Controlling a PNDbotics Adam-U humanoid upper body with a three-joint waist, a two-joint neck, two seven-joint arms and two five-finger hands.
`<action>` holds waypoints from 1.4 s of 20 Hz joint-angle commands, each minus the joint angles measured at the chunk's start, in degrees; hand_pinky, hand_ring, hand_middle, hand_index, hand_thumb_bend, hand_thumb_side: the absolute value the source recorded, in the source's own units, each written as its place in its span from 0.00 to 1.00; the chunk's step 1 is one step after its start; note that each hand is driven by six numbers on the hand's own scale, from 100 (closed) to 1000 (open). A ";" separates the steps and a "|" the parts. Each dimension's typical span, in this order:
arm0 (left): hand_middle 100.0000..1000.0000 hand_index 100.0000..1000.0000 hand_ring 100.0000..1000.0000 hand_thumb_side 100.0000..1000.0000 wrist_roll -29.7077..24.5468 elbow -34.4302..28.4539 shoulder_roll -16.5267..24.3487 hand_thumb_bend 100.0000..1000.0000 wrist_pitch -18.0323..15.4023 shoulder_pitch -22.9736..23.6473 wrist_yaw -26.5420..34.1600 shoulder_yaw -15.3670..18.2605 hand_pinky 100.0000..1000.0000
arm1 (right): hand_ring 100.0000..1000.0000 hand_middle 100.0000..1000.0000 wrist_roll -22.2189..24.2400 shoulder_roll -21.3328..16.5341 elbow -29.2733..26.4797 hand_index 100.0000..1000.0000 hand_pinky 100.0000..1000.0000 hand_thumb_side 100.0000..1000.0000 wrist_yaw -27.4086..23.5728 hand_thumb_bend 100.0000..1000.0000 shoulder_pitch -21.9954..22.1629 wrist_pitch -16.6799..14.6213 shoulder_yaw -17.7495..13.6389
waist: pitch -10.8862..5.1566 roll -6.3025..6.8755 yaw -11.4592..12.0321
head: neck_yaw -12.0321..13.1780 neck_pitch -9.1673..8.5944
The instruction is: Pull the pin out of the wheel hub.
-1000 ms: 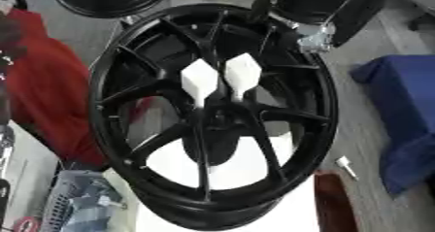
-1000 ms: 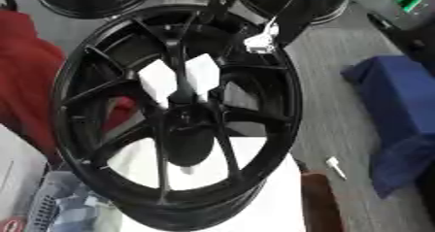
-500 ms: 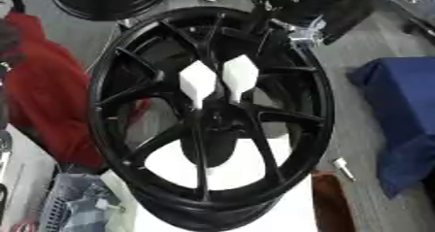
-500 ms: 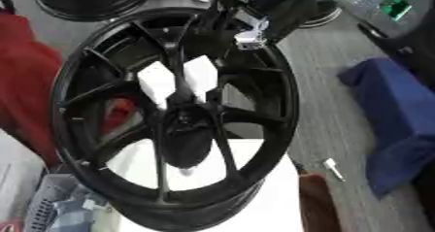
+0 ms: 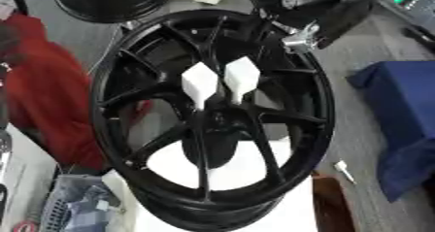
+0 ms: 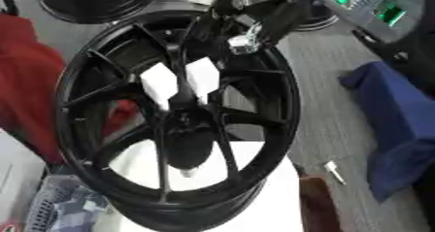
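A large black wheel hub [image 5: 144,56] stands tilted on a white surface, and two white pins [image 5: 201,83] [image 5: 242,75] stick out side by side just above its centre. My right arm comes in from the upper right, with a silver joint [image 5: 302,39] over the upper right rim. My right hand [image 6: 223,17] is a dark shape against the black spokes, above and to the right of the pins and not touching them. My left hand shows in neither view.
A red cloth [image 5: 42,95] lies left of the wheel and a blue cloth [image 5: 404,119] to its right. Another black wheel [image 5: 110,0] sits at the back. A small white piece [image 5: 342,170] lies on the grey floor, and a basket [image 5: 76,207] stands at lower left.
My right arm has shifted slightly left and down over the upper rim, closer to the pins. The wheel and the two white pins have not moved.
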 commanded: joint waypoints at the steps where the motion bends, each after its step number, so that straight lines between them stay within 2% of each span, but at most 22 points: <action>1: 0.70 0.82 0.80 0.68 -0.32 -0.56 1.72 0.30 -0.07 -0.43 0.02 0.35 0.80 | 0.83 0.86 1.20 0.32 0.98 0.92 0.89 0.68 0.59 0.00 -0.65 0.17 0.01 | -1.76 0.03 0.15 | -0.35 0.29; 4: 0.70 0.82 0.80 0.68 -0.32 -0.46 1.62 0.30 -0.06 -0.19 0.16 0.41 0.80 | 0.83 0.86 1.69 1.43 1.71 0.92 0.89 0.67 1.01 0.00 -0.57 0.16 0.25 | -2.06 0.01 0.22 | -0.56 0.29; 12: 0.70 0.82 0.80 0.68 -0.36 -0.46 1.41 0.30 -0.18 -0.15 0.50 0.51 0.80 | 0.83 0.86 2.56 2.89 3.15 0.92 0.89 0.73 1.24 0.00 -0.84 0.29 1.06 | -2.23 0.01 0.24 | -0.92 0.29; 18: 0.70 0.82 0.80 0.68 -0.34 -0.44 1.23 0.29 -0.22 -0.10 0.58 0.63 0.80 | 0.84 0.87 3.32 3.56 4.71 0.92 0.89 0.71 2.75 0.00 -0.85 -0.50 1.52 | -2.21 0.05 0.36 | -1.12 0.29; 28: 0.69 0.82 0.81 0.69 -0.44 -0.46 0.86 0.29 -0.12 -0.30 0.85 0.70 0.80 | 0.84 0.87 3.57 3.91 5.85 0.92 0.89 0.61 5.42 0.00 -0.77 -3.19 1.94 | -1.85 0.12 0.46 | -1.24 0.29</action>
